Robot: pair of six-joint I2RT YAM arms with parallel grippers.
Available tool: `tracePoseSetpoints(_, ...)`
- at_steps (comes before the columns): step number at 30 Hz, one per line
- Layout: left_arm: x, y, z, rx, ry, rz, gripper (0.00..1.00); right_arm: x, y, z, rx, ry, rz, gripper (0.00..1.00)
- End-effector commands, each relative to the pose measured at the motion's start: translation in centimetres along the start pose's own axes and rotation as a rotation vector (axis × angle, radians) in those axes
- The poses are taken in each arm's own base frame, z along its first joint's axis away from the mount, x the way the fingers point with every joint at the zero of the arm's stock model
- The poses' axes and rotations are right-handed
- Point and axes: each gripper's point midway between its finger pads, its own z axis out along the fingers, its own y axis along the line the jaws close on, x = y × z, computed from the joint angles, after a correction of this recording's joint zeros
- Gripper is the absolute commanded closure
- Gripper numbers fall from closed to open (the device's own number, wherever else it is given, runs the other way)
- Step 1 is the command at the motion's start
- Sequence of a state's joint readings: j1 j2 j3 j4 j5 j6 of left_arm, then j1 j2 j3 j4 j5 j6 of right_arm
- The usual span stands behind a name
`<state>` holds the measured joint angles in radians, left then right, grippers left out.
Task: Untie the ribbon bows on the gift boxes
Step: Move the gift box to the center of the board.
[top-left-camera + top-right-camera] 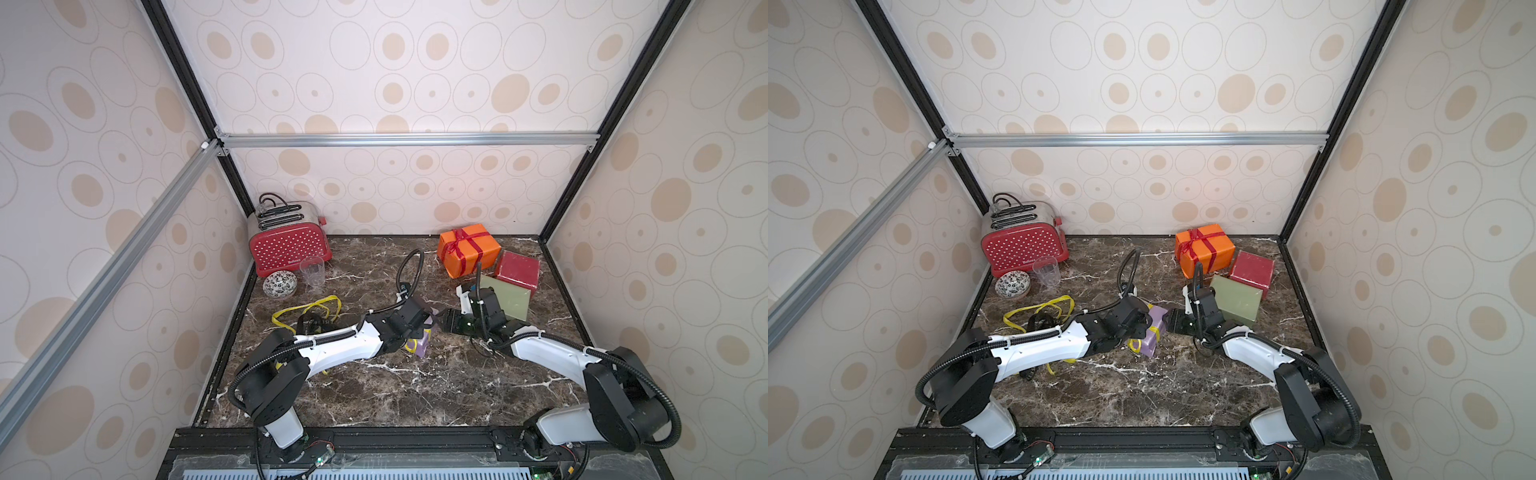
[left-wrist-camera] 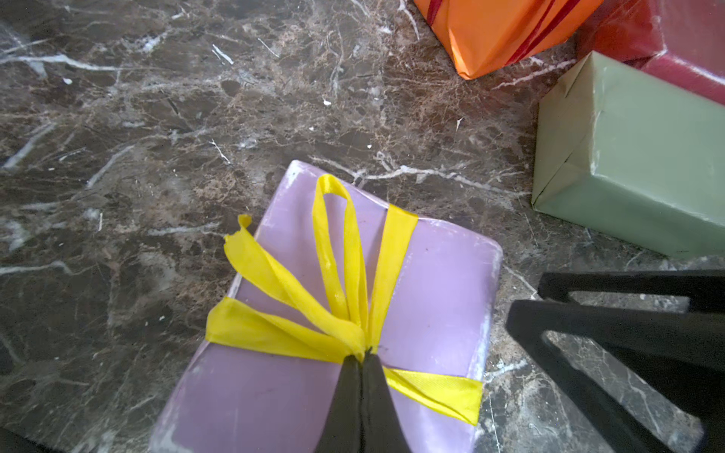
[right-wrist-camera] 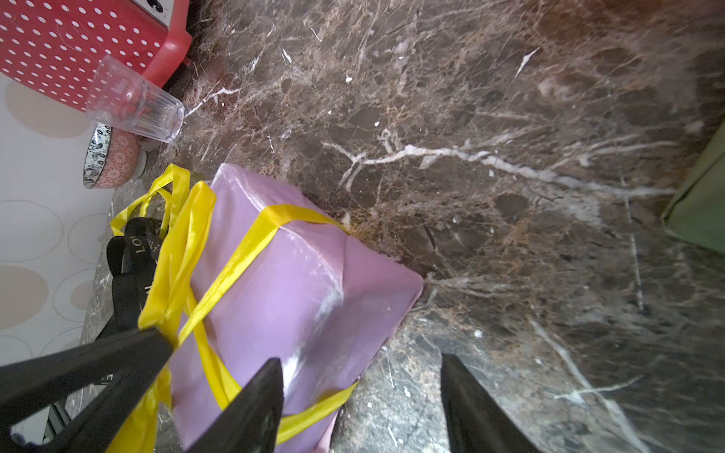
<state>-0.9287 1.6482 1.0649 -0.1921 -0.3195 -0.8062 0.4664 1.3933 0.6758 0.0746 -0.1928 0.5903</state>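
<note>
Yellow ribbon bow [image 2: 345, 274]: flat glossy satin band, frayed at one cut end. It is wrapped crosswise around the lilac gift box [image 2: 431, 298] and knotted on its top face, with one narrow loop and one loose tail fanned out from the knot. Lilac gift box: rectangular, in smooth paper scuffed white along the edges, set on the dark brown, white-veined marble desk [image 2: 157, 157].

Left tool [image 2: 363, 364]: closed tight on the bow's knot. This pinch is shown only in the two wrist views; in both top views it is hidden under the arm.

Right tool [image 3: 360, 359]: fingers held apart with nothing between them, placed just beside the lilac gift box. Whether a finger touches the wrapping cannot be told.

Black ribbon [image 3: 133, 251]: its pale lettering is made out clearly only in the right wrist view. It is heaped with a loose yellow ribbon [image 1: 307, 309] on the left arm's side of the lilac gift box.

Olive green box [image 2: 627, 157]: matte paper with sharp folds, near the lilac gift box. Orange box [image 2: 502, 31] and dark red box [image 1: 517, 270]: farther from it, past the olive one. Red ribbon [image 1: 461, 243]: its bow on the orange box's top is seen only in the top views.

Toaster [image 1: 291, 249], red with white dots; clear ribbed glass [image 3: 133, 102]; patterned bowl [image 3: 110, 157]: grouped well apart from the lilac gift box.
</note>
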Motion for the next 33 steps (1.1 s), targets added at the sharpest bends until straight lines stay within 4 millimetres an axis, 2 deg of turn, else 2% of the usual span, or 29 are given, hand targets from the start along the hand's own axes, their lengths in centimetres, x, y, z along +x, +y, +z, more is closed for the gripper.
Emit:
tracePoseSetpoints(1,-0.6,-0.3,-0.5,0.020,-0.030,-0.072,1.00,-0.1,-0.1,-0.3,0.014,-0.023,-0.001,0.35)
tracePoseSetpoints(4,-1.0,-0.9,-0.3,0.040,-0.039,-0.083,1.00,0.0,-0.1,-0.2,0.016,-0.019,-0.001,0.35)
tracePoseSetpoints(8,-1.8,-2.7,0.6,0.068,-0.030,-0.070,0.83,0.1,-0.3,0.0,0.025,-0.009,-0.001,0.35)
tracePoseSetpoints(9,-2.1,-3.4,0.7,0.080,-0.024,-0.062,0.71,0.0,-0.3,0.0,0.025,-0.008,-0.003,0.35)
tracePoseSetpoints(12,-3.0,-4.8,1.0,0.099,-0.012,-0.042,0.15,0.2,-0.4,0.2,0.031,0.006,-0.003,0.35)
tracePoseSetpoints(13,-3.2,-4.9,0.9,0.097,-0.013,-0.034,0.03,0.2,-0.4,0.2,0.031,0.008,-0.002,0.35)
tracePoseSetpoints(17,-5.0,-4.7,-0.6,0.085,-0.065,-0.005,0.01,0.2,-0.5,0.3,0.040,0.009,-0.001,0.35)
tracePoseSetpoints(25,-8.3,-2.7,-4.9,0.084,-0.116,0.024,0.01,0.1,-0.7,0.3,0.048,0.010,0.002,0.35)
tracePoseSetpoints(26,-8.3,-2.3,-5.3,0.093,-0.111,0.011,0.01,0.1,-0.7,0.3,0.054,0.009,0.002,0.35)
tracePoseSetpoints(29,-7.8,-1.4,-6.3,0.109,-0.095,0.010,0.12,-0.1,-1.1,0.0,0.074,-0.003,0.004,0.35)
tracePoseSetpoints(31,-6.6,-1.7,-6.8,0.152,-0.049,0.075,0.13,-0.2,-1.0,-0.1,0.072,-0.009,0.001,0.35)
tracePoseSetpoints(33,-4.8,-2.6,-7.6,0.233,0.041,0.195,0.20,-0.2,-0.9,-0.2,0.063,-0.014,-0.002,0.35)
